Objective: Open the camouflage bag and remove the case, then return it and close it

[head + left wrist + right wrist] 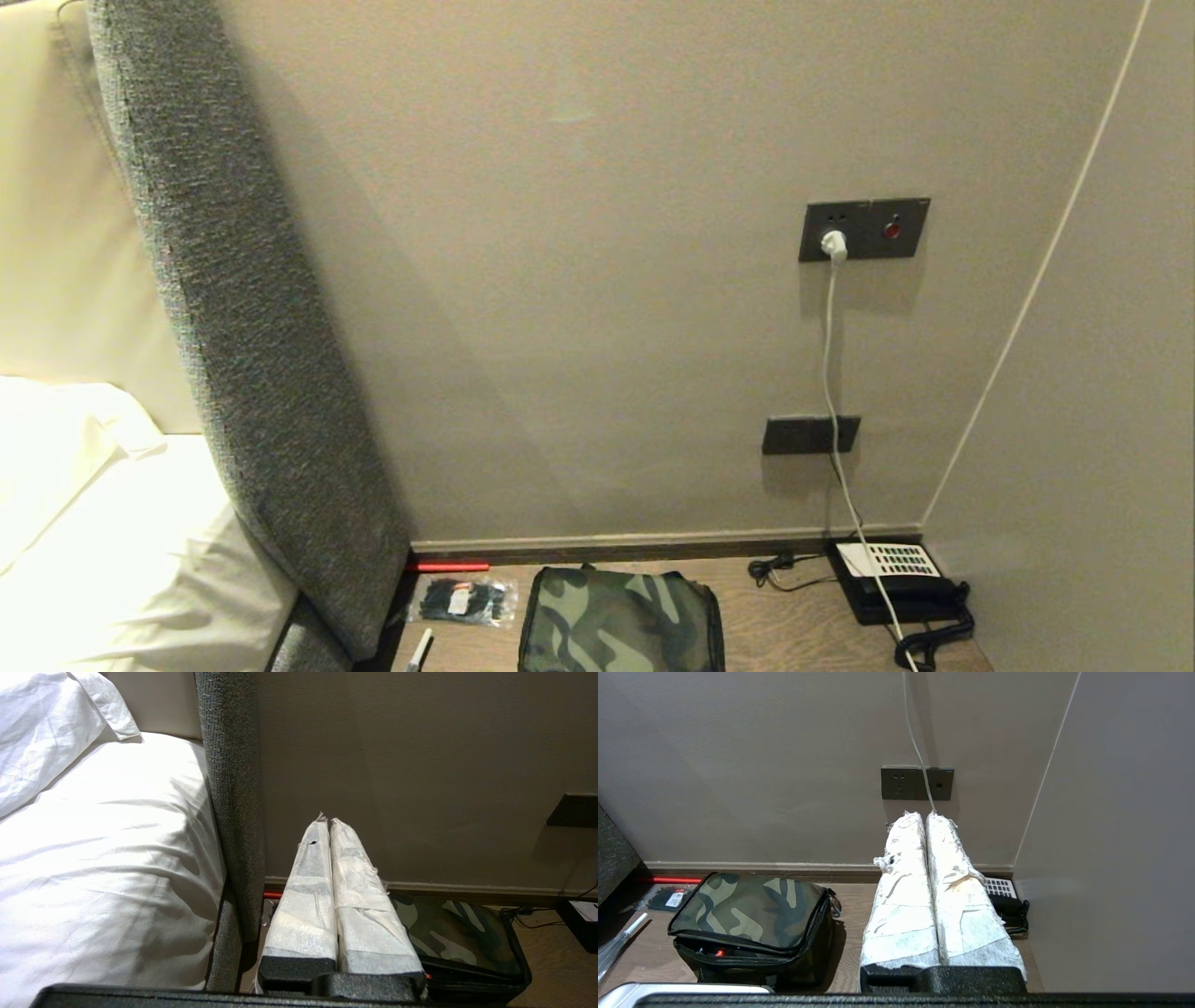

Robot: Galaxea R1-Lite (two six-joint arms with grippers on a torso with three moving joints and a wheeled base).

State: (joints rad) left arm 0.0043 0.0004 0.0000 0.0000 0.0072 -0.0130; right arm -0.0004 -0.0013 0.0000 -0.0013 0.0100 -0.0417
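Head view, bag: The camouflage bag [621, 621] lay on the wooden bedside top [775, 625], at the near edge of what I could see, its patterned lid flat on top.
Head view, neighbours: A clear packet of cable ties [462, 599] lay just left of the bag; a black telephone [894, 581] sat well to its right, against the wall.
Head view, my arms: Neither of my grippers showed here.

Left wrist view, my hand: My left gripper [328, 823] was empty, its two taped fingers pressed together along their length.
Left wrist view, bag: The bag sat below and just right of those fingers, partly hidden behind them, with the grey headboard [231, 788] and the bed to the left.

Right wrist view, my hand: My right gripper [923, 816] was also closed on nothing, the fingers touching each other.
Right wrist view, bag: The bag lay on the wood to the left of this hand, apart from it; the telephone lay behind my fingers.
Right wrist view, lid: The near edge of the lid seemed slightly lifted, with a small red spot in the gap. I could not tell how far the zipper ran.

Handling, judged: Soft fabric that would give and slide when tugged, so one hand should steady it. I would take hold at the zipper pull or the near lid edge.
Case: Not visible; presumably inside.
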